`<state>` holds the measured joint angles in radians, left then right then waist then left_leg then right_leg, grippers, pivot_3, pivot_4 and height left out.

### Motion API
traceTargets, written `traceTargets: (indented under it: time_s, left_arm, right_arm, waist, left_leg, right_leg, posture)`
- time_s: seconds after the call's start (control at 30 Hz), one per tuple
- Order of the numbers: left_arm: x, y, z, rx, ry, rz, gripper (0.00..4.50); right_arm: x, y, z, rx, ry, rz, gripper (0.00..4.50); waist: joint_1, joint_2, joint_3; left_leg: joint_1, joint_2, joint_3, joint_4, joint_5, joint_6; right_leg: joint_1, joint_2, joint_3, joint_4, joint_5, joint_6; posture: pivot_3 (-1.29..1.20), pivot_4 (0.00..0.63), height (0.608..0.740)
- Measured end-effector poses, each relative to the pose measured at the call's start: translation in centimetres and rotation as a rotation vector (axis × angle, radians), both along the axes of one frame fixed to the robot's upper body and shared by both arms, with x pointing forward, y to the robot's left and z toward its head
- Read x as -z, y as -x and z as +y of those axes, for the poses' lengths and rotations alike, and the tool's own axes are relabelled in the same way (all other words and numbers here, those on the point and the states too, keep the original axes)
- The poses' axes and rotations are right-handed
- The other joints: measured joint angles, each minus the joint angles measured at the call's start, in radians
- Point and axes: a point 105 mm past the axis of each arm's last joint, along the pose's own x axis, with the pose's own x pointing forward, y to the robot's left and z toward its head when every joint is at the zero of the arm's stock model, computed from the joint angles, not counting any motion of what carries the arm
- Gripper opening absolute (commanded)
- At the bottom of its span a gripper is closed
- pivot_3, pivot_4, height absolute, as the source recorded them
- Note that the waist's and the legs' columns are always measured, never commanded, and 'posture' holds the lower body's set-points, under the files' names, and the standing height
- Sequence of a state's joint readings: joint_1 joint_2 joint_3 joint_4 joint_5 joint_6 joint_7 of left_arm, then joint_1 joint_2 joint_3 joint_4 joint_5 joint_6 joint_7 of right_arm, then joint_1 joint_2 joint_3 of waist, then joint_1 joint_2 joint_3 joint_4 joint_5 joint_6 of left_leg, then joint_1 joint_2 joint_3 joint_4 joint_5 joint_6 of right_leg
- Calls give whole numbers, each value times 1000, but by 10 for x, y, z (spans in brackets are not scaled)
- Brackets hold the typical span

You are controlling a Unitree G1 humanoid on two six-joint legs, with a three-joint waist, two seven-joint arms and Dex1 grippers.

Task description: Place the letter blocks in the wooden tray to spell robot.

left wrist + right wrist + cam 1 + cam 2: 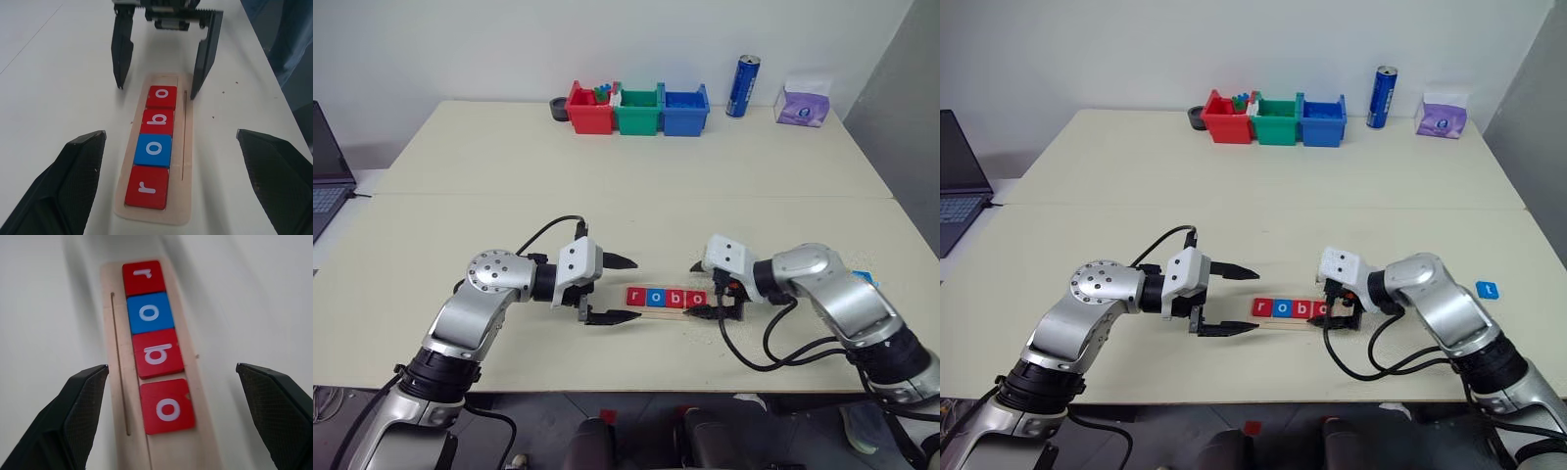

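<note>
A: Where did the wooden tray (668, 311) lie relative to the two arms?

B: It lay on the table (626, 186) between them, its long axis running left to right across the robot's front. Four letter blocks (155, 342) sat in its groove, reading r, o, b, o; the fourth sat slightly crooked. The slot at the tray's right end was empty.

A: State of the right gripper (703, 290)?

B: Its fingers stood wide apart and held nothing. It hung over the tray's right end, straddling the last o.

A: And the left gripper (615, 289)?

B: Also spread wide and empty, just beside the tray's left end, pointing along the tray.

A: Where was the remaining block?

B: A blue tile (1488, 290) lay flat on the table, out to the right, well apart from the tray, past the right elbow. Its letter could not be read for certain; by elimination it was judged to be the t.

A: Which arm was nearer?

B: The right. The tile lay behind that gripper, so the arm would have needed to swing outward to the right.

A: Room for moving?

B: The table around the tile was bare, but the tile lay near the table's right edge. The bins (638, 109) at the far side were well clear.
</note>
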<state>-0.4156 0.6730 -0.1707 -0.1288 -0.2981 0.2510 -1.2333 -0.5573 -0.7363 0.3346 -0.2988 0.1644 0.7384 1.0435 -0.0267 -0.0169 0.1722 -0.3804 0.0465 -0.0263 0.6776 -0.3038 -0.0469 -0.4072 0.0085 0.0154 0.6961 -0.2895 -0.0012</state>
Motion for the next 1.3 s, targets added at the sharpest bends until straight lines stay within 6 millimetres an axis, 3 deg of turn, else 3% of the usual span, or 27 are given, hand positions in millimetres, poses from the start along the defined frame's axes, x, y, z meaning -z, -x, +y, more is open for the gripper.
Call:
traceTargets:
  time_s: [0.17,0.4,1.3]
  left_arm:
    - [2,1,1,-1,-6,3,4500]
    - [1,0,1,-1,-7,2,4500]
    - [1,3,2,-2,-19,-8,4500]
  right_arm:
    - [11,9,-16,28,36,11,2500]
    - [24,8,-18,10,105,-17,13]
    - [33,-1,-23,-25,203,-46,13]
  waist:
    - [0,0,0]
    - [-3,0,0]
    - [-2,0,0]
  left_leg:
    - [0,0,0,0,0,0]
    - [1,0,0,0,0,0]
    - [1,0,0,0,0,0]
  right_leg:
    - [0,0,0,0,0,0]
    - [0,0,0,1,0,0]
    - [0,0,0,1,0,0]
  posture:
    - [0,150,740]
    - [0,150,740]
    - [0,150,740]
